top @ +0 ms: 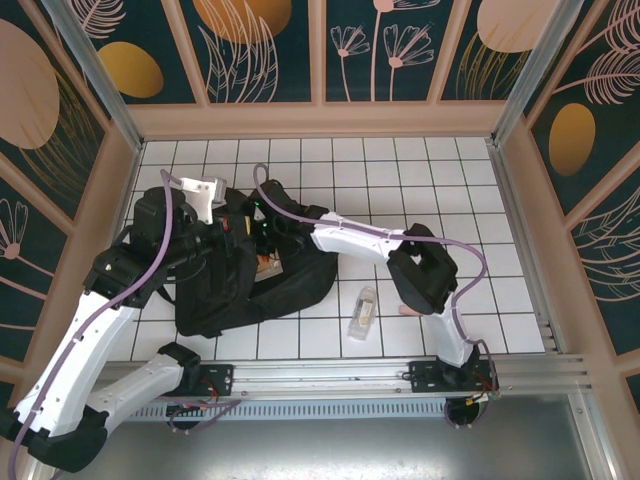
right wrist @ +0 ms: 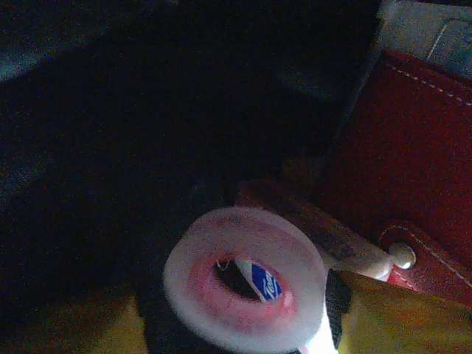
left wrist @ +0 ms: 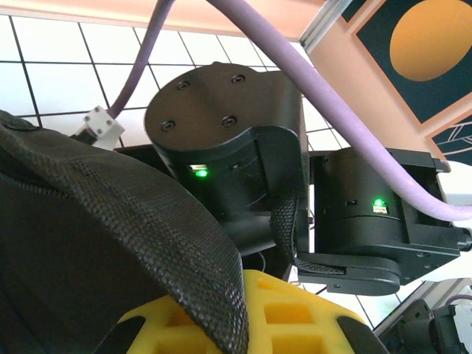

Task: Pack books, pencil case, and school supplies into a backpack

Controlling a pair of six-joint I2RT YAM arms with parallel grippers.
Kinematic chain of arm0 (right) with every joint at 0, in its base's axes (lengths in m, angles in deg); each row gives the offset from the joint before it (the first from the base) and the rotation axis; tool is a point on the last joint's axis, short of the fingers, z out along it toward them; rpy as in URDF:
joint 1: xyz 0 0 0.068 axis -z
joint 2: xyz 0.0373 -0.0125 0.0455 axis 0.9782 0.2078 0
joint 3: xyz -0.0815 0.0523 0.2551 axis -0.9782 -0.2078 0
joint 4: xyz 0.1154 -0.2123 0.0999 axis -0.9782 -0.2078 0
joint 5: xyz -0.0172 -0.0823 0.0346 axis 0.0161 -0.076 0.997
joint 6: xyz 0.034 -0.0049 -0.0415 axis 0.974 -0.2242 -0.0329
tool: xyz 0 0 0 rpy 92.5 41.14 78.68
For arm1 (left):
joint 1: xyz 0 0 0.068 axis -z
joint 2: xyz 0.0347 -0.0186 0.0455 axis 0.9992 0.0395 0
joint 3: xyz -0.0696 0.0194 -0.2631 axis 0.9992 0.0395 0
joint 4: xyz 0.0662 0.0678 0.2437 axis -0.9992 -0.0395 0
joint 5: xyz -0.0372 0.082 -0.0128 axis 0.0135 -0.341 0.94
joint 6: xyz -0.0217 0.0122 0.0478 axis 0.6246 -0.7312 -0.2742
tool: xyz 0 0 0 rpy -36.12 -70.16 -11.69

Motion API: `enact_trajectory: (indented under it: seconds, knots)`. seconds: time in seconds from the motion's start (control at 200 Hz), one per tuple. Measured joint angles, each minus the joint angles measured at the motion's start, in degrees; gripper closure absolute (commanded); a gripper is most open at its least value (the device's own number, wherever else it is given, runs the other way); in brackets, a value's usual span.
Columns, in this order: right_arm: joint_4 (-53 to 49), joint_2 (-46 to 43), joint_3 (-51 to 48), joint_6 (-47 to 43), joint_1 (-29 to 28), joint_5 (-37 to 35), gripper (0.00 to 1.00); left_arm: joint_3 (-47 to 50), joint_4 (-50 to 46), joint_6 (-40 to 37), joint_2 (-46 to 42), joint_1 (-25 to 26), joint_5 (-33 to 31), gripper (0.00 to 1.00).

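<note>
The black backpack lies at the left of the tiled table. My left gripper is shut on its black woven rim, which runs between the yellow fingers. My right gripper reaches down into the opening. In the dark inside, the pink tape roll sits between the right gripper's pads, and the jaws look closed on it. A red stitched pencil case with a snap lies just to its right. An orange book edge shows in the opening.
A clear elongated packet and a pale pink piece lie on the tiles right of the backpack, near the right arm's elbow. The right arm's wrist stands close in front of my left gripper. Panelled walls enclose the table.
</note>
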Motion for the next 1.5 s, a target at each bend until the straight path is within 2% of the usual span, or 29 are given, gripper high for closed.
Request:
enact_trajectory:
  seconds: [0.165, 0.54, 0.901, 1.081, 1.306, 1.501]
  knots:
    - [-2.5, 0.6, 2.6, 0.5, -0.3, -1.9, 0.17, 0.0, 0.5, -0.2, -0.3, 0.0, 0.0, 1.00]
    - [-4.7, -0.6, 1.6, -1.8, -0.7, -5.9, 0.14, 0.0, 0.4, -0.2, -1.1, 0.0, -0.9, 1.00]
    - [-3.8, -15.5, -12.3, -6.5, -0.7, -7.3, 0.14, 0.2, 0.5, -0.2, -2.6, 0.0, 0.6, 1.00]
    - [-5.5, -18.8, -14.7, -10.3, -0.7, -9.3, 0.15, 3.8, 3.8, 0.4, -2.3, 0.0, 5.8, 1.00]
    - [-13.5, -24.1, -16.0, -16.3, -0.1, -16.8, 0.19, 8.1, 7.5, 2.4, 0.2, 0.0, 12.5, 1.00]
    - [-20.2, -36.7, -21.6, -18.6, 1.0, -23.8, 0.19, 9.0, 7.8, 3.8, 0.1, 0.0, 13.1, 1.00]
